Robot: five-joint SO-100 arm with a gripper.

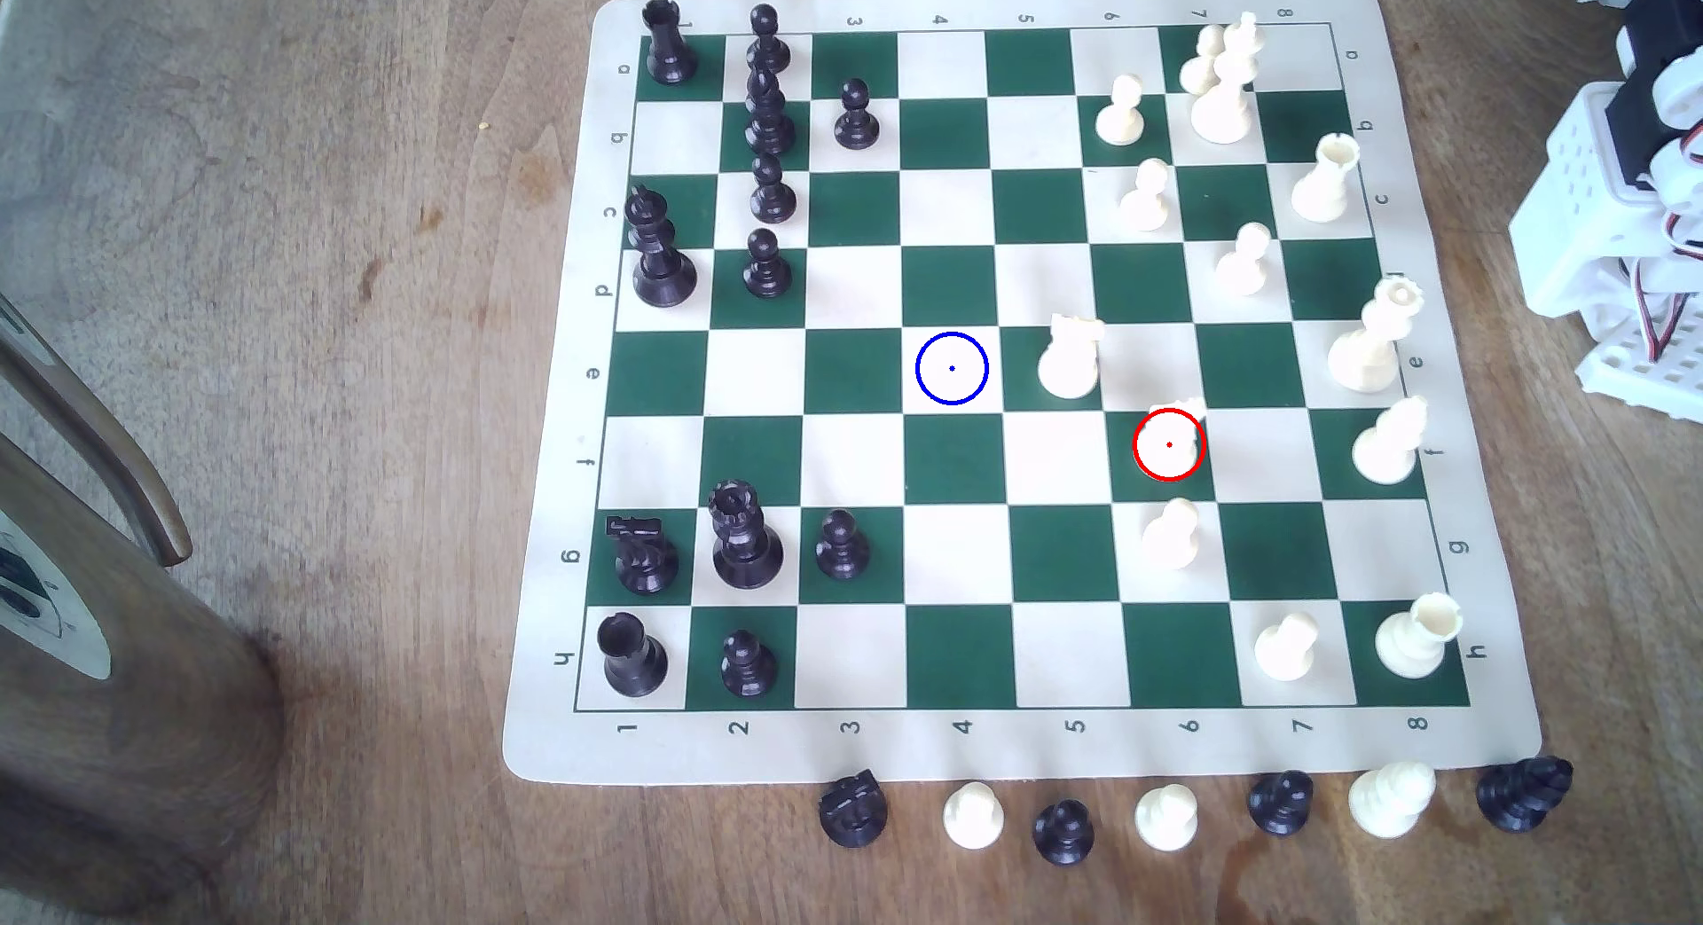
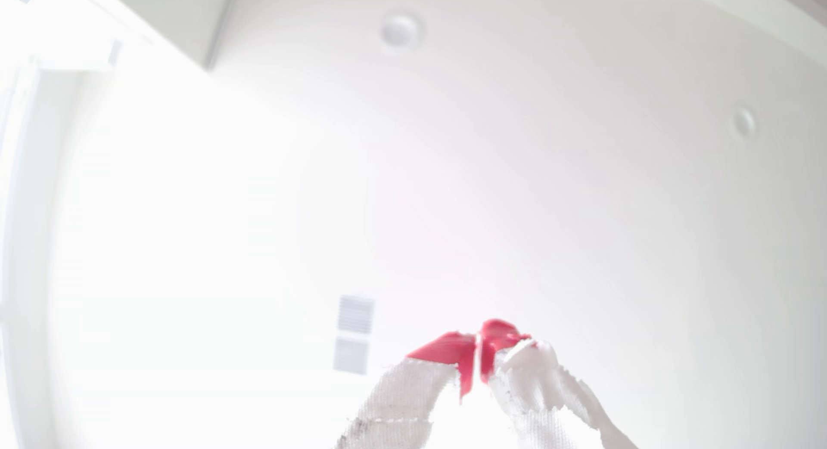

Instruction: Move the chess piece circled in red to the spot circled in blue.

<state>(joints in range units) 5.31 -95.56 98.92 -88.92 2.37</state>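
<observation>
The jaws are together on nothing, the gripper [image 2: 479, 357] aimed at a ceiling. You have not begun: the knight [image 1: 1170, 441] stands on its red-ringed green square. Next, reach down over it, avoiding the other knight [image 1: 1069, 359] beside the blue-ringed square [image 1: 952, 369]. The board [image 1: 1014, 750] appears in the exterior view.

knight [image 1: 1168, 441] on board [image 1: 958, 557], target square [image 1: 952, 369] toward exterior view's left
</observation>
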